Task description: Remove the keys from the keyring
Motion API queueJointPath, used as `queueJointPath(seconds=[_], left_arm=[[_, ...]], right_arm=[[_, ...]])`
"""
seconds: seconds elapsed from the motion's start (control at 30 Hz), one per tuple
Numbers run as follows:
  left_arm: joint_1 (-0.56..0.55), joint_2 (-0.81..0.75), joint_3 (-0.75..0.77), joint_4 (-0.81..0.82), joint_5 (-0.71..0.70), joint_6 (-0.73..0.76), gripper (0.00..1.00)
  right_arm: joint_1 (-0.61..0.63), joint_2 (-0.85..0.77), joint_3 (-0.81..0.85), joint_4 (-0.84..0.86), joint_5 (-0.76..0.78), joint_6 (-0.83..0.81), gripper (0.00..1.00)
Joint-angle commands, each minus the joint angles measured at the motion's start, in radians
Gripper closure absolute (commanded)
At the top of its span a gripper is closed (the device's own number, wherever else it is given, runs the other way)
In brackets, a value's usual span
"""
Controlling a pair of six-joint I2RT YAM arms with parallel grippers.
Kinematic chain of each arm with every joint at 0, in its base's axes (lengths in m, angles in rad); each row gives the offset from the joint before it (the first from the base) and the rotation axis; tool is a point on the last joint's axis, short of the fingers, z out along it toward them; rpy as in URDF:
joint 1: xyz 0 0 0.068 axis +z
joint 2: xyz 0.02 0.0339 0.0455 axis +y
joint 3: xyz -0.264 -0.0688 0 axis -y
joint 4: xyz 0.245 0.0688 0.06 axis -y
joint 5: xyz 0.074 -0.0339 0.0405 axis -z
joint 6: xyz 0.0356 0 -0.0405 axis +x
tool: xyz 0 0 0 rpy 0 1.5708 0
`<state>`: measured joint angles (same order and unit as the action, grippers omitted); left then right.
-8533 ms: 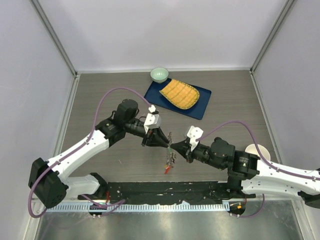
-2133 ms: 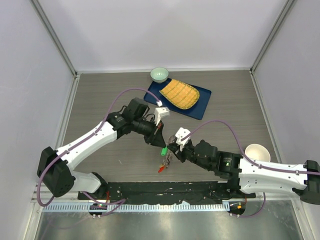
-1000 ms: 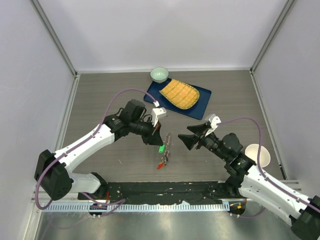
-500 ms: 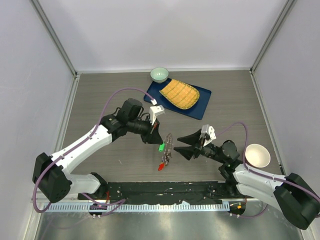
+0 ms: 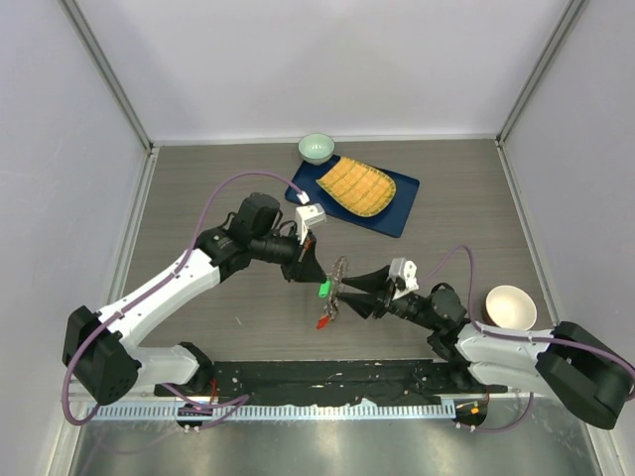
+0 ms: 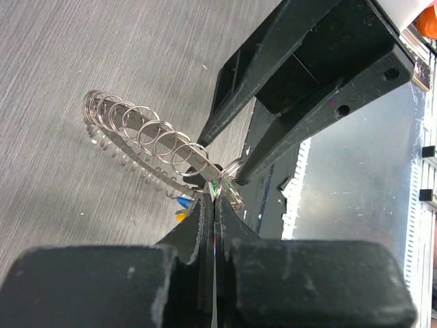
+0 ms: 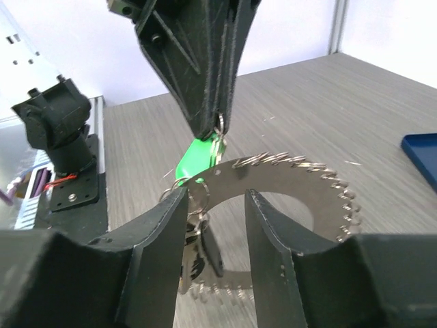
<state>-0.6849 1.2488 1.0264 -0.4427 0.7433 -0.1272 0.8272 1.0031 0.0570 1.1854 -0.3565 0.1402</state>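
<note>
The keyring (image 5: 338, 286) is a flat metal ring fringed with small split rings and keys, held on edge above the table. My left gripper (image 5: 312, 272) is shut on the green-headed key (image 5: 323, 290) at the ring's edge. In the left wrist view the ring (image 6: 140, 137) curves off to the left of the shut tips (image 6: 215, 190). My right gripper (image 5: 355, 295) is open, with one finger on each side of the ring's band (image 7: 293, 181). The green key (image 7: 198, 158) hangs under the left gripper's tips. Several keys (image 7: 198, 256) dangle below, between my right fingers (image 7: 164, 229).
A blue tray (image 5: 397, 213) with a yellow ridged piece (image 5: 355, 186) lies at the back, and a small green bowl (image 5: 317, 148) stands behind it. A cream bowl (image 5: 510, 306) stands at the right. A black rail (image 5: 327, 377) runs along the near edge.
My right gripper, open and drawn back to the right a second ago, has come in low to the left and now straddles the ring. My left gripper has kept its hold.
</note>
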Motion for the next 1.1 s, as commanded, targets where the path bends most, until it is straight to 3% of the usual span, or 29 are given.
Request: queueJointPath(seconds=[0.0, 0.5, 0.6, 0.77, 0.9, 1.07], left_arm=[[0.004, -0.037, 0.031, 0.073, 0.050, -0.023, 1.00], [0.004, -0.038, 0.020, 0.096, 0.062, -0.035, 1.00], [0.005, -0.038, 0.020, 0.098, 0.064, -0.038, 1.00], [0.004, -0.038, 0.014, 0.095, 0.059, -0.031, 1.00], [0.005, -0.028, -0.008, 0.088, 0.041, -0.011, 1.00], [0.004, -0.022, -0.011, 0.056, 0.007, 0.020, 1.00]], right_arm=[[0.012, 0.022, 0.023, 0.143, 0.100, -0.044, 0.57], [0.050, 0.032, 0.060, 0.103, 0.088, -0.063, 0.65], [0.053, 0.040, 0.061, 0.105, 0.096, -0.065, 0.74], [0.055, 0.025, 0.069, 0.091, 0.102, -0.068, 0.98], [0.055, -0.026, 0.112, -0.048, 0.106, -0.102, 0.99], [0.055, -0.125, 0.182, -0.343, 0.134, -0.183, 0.99]])
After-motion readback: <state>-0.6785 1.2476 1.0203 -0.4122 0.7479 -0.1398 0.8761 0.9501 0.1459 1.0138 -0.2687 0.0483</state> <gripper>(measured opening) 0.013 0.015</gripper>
